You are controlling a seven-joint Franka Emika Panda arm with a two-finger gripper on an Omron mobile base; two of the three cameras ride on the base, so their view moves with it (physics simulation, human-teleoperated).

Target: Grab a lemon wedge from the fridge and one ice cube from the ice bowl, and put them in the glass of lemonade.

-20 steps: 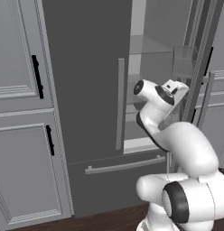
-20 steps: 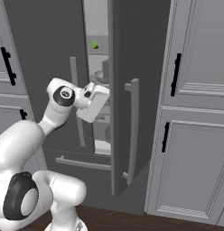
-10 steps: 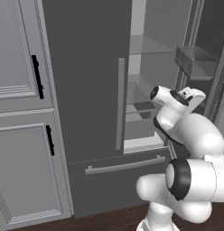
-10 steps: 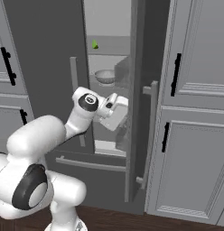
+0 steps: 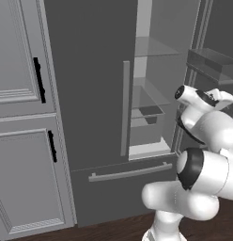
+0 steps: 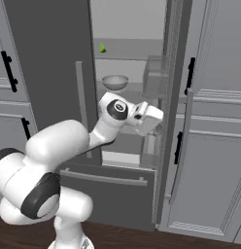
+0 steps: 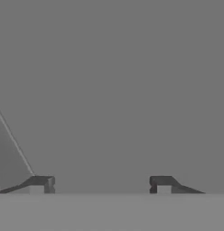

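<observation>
Fridge right door open. Lemon wedge sat on an upper shelf, above a bowl. Gripper was lower, right of the wedge, near the open door. Jaws stood apart, nothing between them. Wedge lay up and left of the jaws; too small to tell its long axis.

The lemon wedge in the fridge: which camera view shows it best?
The right base view: there the lemon wedge lies as a small yellow-green piece on an upper shelf of the open fridge, above a grey bowl. In the left base view and the hand view I cannot make it out.
</observation>
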